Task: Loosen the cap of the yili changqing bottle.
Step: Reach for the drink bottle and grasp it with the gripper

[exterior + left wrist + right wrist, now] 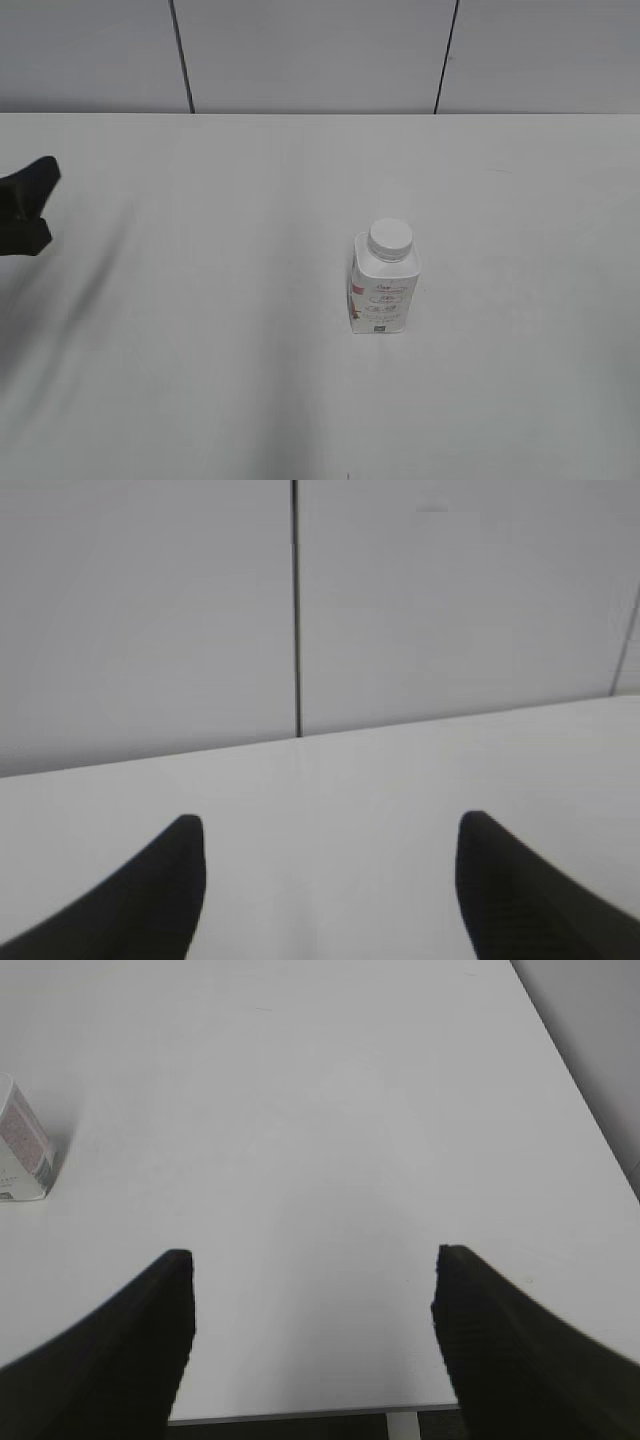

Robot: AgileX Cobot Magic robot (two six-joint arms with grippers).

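The yili changqing bottle point(382, 290) stands upright on the white table, right of the middle. Its white cap point(390, 239) sits on the neck. A lower corner of the bottle also shows at the left edge of the right wrist view point(22, 1150). My left gripper point(30, 205) is at the far left edge of the exterior view, far from the bottle. In the left wrist view it point(330, 835) is open and empty above bare table. My right gripper point(312, 1265) is open and empty, with the bottle off to its left; it is out of the exterior view.
The white table point(200, 330) ends at a grey panelled wall point(300, 50) at the back. The right wrist view shows the table's edge point(300, 1410) under the gripper and its right edge point(580, 1110).
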